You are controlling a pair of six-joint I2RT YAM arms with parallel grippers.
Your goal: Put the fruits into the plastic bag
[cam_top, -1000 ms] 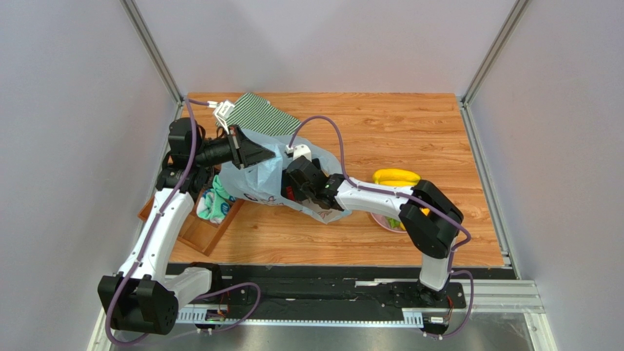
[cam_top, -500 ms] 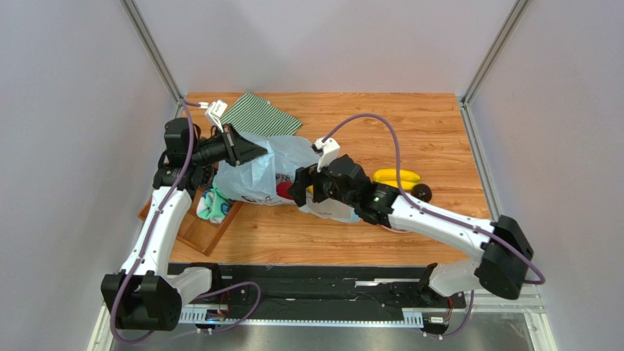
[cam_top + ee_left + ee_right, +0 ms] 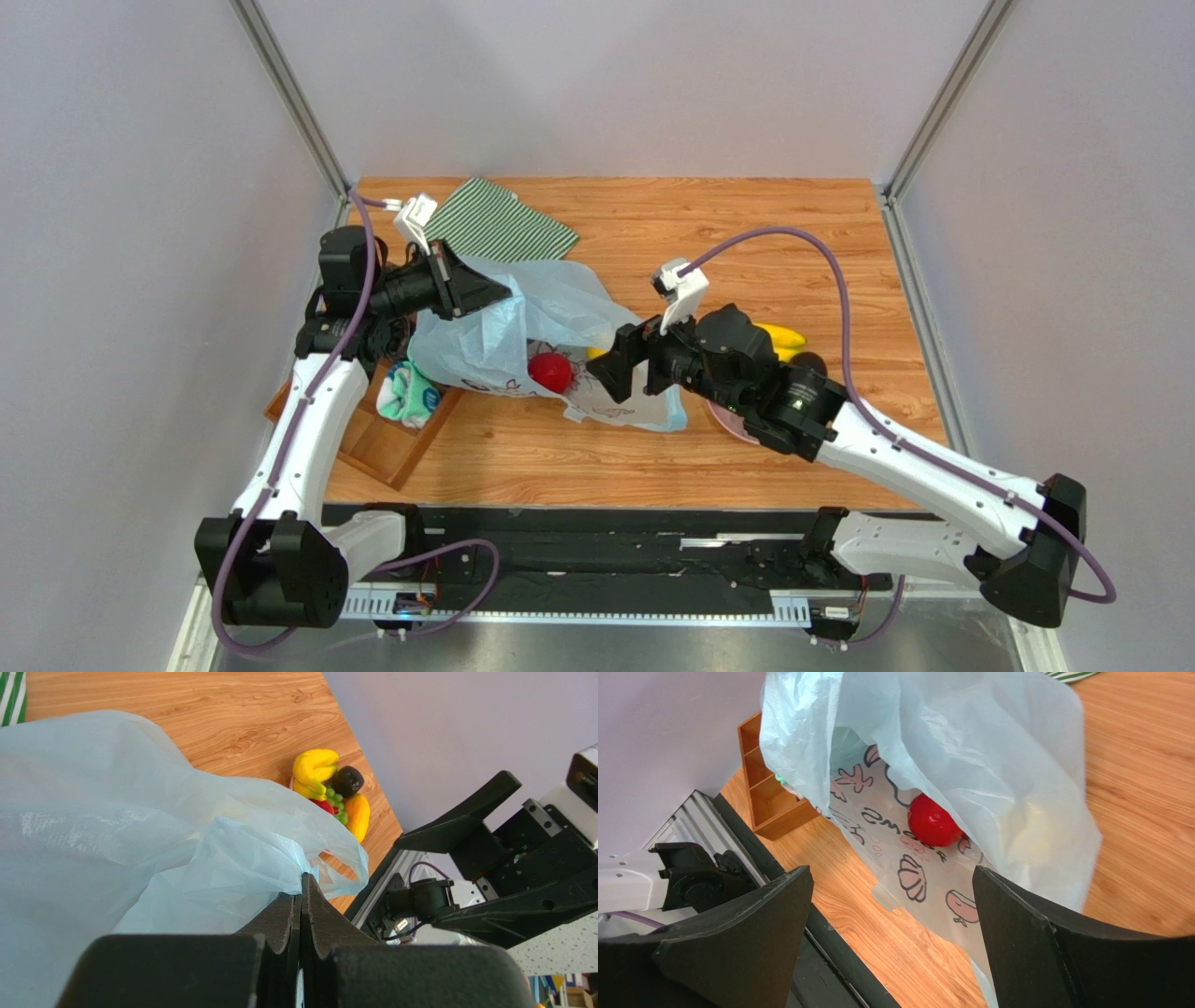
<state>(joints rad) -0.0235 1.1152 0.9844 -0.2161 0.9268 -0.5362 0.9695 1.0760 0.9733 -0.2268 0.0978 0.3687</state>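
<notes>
left gripper (image 3: pixel 300 903) jaws pinched shut on plastic bag (image 3: pixel 554 301) rim, lifting its mouth, far left. right gripper (image 3: pixel 624 367) jaws wide, empty, at the mouth. red apple (image 3: pixel 933 820) inside. other fruits (image 3: pixel 335 794) heaped right of bag. next pick: rim high and taut, take banana (image 3: pixel 314 766) across its middle.

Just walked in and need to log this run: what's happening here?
The left gripper is shut on the plastic bag's rim, holding its mouth up. A red apple lies inside the bag. The right gripper, open and empty, hovers at the bag's mouth. The banana and other fruits sit piled outside the bag.
</notes>
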